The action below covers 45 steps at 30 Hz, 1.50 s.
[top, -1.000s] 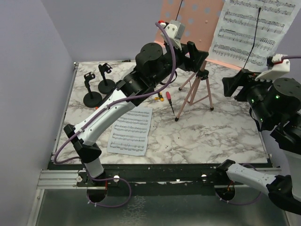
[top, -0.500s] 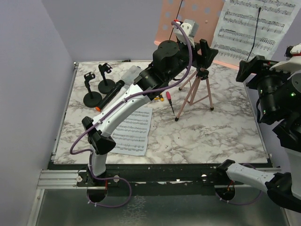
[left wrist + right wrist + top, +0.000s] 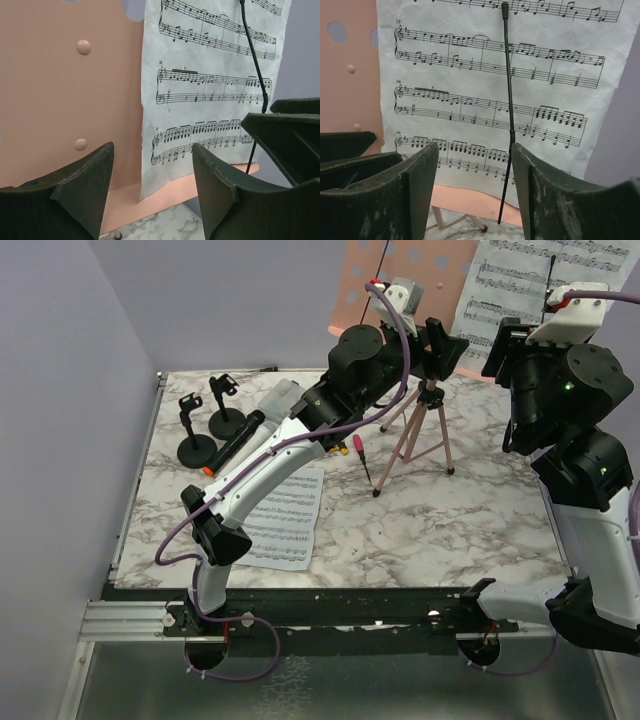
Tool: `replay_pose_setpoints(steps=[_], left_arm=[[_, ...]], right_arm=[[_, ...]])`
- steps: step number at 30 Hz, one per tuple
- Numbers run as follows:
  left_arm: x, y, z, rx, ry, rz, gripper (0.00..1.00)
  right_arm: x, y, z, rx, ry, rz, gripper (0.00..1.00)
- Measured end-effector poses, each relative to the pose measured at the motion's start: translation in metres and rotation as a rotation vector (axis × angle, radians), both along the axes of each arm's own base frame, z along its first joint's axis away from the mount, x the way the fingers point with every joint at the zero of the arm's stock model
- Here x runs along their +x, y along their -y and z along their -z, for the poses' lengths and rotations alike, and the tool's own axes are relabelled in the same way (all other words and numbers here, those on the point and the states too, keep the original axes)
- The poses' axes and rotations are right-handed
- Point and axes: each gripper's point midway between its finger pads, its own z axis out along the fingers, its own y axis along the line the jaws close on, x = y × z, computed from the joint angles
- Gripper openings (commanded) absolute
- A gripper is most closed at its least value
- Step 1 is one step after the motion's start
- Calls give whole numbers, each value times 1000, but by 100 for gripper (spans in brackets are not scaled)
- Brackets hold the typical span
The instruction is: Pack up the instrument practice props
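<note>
The pink tripod (image 3: 415, 435) stands at the back, its perforated desk (image 3: 400, 265) holding a sheet-music page (image 3: 480, 300) under a thin black wire arm (image 3: 507, 100). My left gripper (image 3: 440, 345) is open and empty, facing the page's lower left corner (image 3: 150, 170). My right gripper (image 3: 503, 345) is open and empty, facing the page (image 3: 470, 75) just right of the left one. A second page (image 3: 280, 515) lies on the table. Two black mic holders (image 3: 195, 445) (image 3: 225, 420) and a black microphone (image 3: 235, 440) sit at the back left. The grey-headed microphone is visible.
Small red (image 3: 358, 445) and yellow (image 3: 340, 448) screwdrivers lie by the tripod's left leg. Walls close the left and back sides. In each wrist view the other gripper's fingers (image 3: 295, 135) (image 3: 345, 145) show close alongside.
The left arm moved to the desk's lower edge, then held. The right arm swung up and back, turning its gripper towards the sheet on the desk.
</note>
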Motion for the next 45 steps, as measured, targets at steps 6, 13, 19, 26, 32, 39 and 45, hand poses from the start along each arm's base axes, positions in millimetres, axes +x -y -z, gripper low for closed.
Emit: replay_pose_setpoints(steps=[6,13,19,26,32,39,45], left_arm=[[1,3,2,-7,-7,6,55],[1,8,5,-16,-20,21,27],[3,11,10,-12,-26,27,1],[3,11,9,-12,-24,27,0],[3,11,9,-8,-18,23,0],[9,5,9,8,0,-22,0],[10,-8,6,20,13,-71,0]], right_arm=[[2,3,-4,-28,21,26,46],[7,1,2,-59,15,34,20],[11,-2,10,-76,-3,29,5],[11,-2,13,-74,0,26,0],[6,-1,13,-66,16,13,1],[-9,10,5,-38,73,18,1],[-21,19,-6,-4,118,20,1]])
